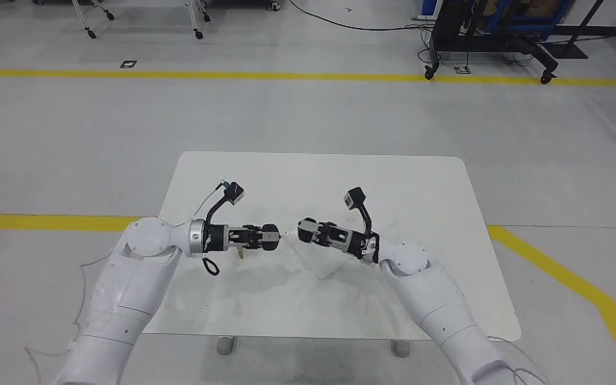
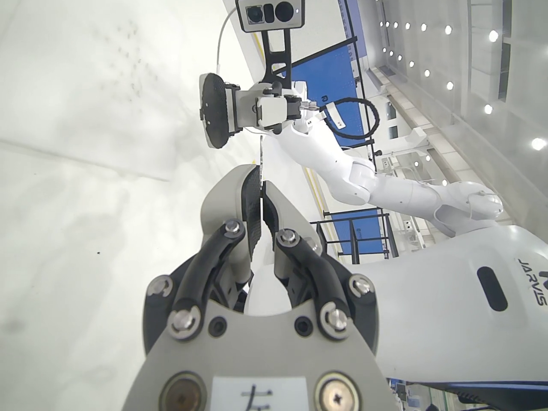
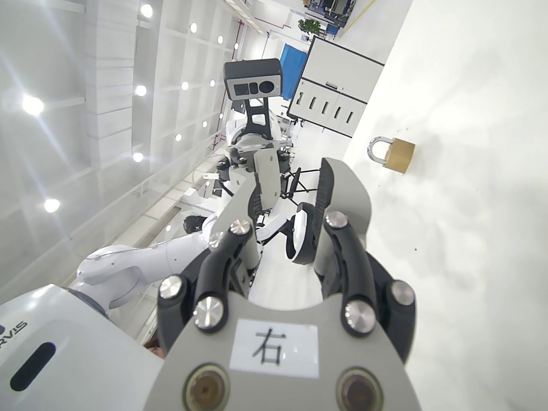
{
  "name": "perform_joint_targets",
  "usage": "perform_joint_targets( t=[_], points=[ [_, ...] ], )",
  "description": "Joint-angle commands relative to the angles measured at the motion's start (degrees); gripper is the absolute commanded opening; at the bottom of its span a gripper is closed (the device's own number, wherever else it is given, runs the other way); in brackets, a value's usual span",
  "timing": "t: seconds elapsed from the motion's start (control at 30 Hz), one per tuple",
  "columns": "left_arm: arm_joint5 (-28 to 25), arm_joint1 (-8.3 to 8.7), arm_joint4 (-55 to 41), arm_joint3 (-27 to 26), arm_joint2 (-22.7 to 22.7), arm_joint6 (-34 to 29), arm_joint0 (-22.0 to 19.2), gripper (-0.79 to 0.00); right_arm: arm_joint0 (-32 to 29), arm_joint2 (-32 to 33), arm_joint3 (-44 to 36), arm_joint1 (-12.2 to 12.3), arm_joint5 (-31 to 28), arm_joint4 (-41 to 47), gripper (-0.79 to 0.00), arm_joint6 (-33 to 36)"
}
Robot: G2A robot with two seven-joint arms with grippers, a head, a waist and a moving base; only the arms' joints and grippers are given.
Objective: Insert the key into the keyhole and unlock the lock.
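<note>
- The left arm (image 1: pixel 159 245) comes in from its own side, with the forearm pointing across toward the other arm.
- The left gripper (image 2: pixel 261 186) has its pads pressed together on a thin key (image 2: pixel 260 156), whose blade sticks out past the fingertips.
- The right arm (image 1: pixel 414 265) is bent at the elbow, its forearm angled back toward the left one.
- The right gripper (image 3: pixel 287 192) has its fingers spread apart.
- In the top view the two grippers face each other tip to tip, near but not touching.

A white table (image 1: pixel 404 183) sits on grey floor marked by yellow lines (image 1: pixel 289 75).
</note>
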Motion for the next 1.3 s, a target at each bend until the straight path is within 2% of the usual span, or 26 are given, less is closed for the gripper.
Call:
perform_joint_targets(
  t=[0.0, 0.2, 0.63, 0.67, 0.7, 1.27],
  points=[
    [-0.4, 0.01, -0.1, -0.2, 0.5, -0.3, 0.0, -0.785, 0.0, -0.2, 0.0, 0.1, 0.1, 1.2, -0.480, 1.8],
    [-0.3, 0.01, 0.0, 0.1, 1.7, 0.2, -0.4, -0.785, 0.3, -0.6, 0.4, 0.2, 0.4, 4.1, -0.505, 5.6],
    [-0.5, 0.11, 0.2, 1.0, 3.8, 0.1, -1.5, -0.785, 0.7, -1.9, 0.5, 0.5, 0.8, 3.5, -0.613, 6.1],
    [-0.4, 0.12, 0.2, 1.2, 3.9, 0.4, -1.6, -0.785, 0.7, -2.1, 0.5, 0.5, 0.8, 3.2, -0.730, 6.0],
    [-0.5, 0.14, 0.3, 1.2, 4.0, 0.4, -1.6, -0.785, 0.7, -2.2, 0.5, 0.5, 0.8, 3.2, -0.785, 5.9],
    [-0.4, 0.51, -0.5, 2.4, 4.7, 1.6, -2.5, -0.785, 0.9, -2.9, 0.4, 1.0, 0.9, 4.1, -0.785, 7.1]
  ],
)
